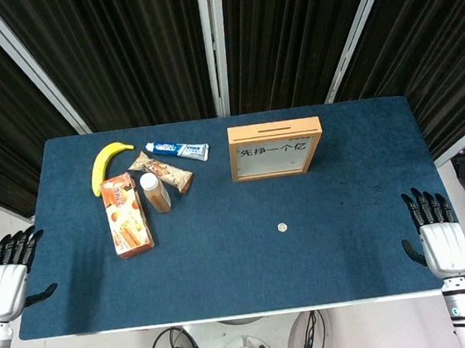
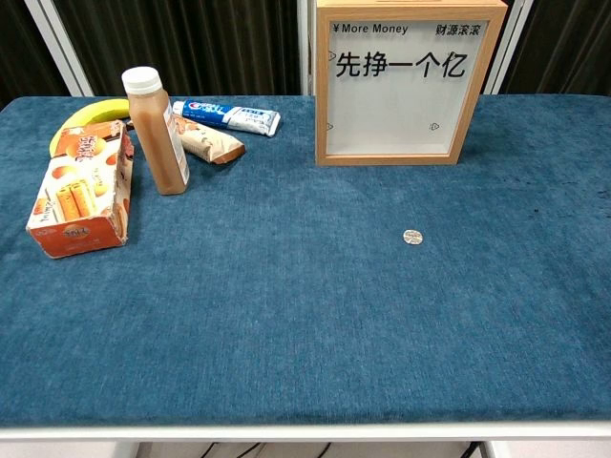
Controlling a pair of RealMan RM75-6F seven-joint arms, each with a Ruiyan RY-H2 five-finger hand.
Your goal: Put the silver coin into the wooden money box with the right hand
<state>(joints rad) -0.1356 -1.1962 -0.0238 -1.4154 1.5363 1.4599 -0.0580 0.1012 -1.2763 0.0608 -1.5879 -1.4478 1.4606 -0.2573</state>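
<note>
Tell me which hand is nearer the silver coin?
Right. The right hand hovers over the table's right edge; the left hand sits off the far left edge, farther from the silver coin.

- Worktop point(image 1: 345, 212): deep blue cloth.
- Coin point(image 1: 282, 227): silver.
- Money box point(image 1: 276, 148): pale wood frame, white panel, black characters.
- Banana point(image 1: 107, 165): yellow.
- Biscuit box point(image 1: 127, 215): orange.
- Bottle point(image 2: 158, 134): brown, white cap.
- Toothpaste tube point(image 1: 178, 151): blue and white.

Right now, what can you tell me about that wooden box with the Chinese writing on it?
The wooden money box is a light wood frame around a pale front panel printed with black Chinese characters and "More Money". The head view shows a narrow slot in its top edge. It stands upright at the far side of the blue table, facing the robot. Nothing touches it; the silver coin lies apart, on the cloth in front of it.
</note>
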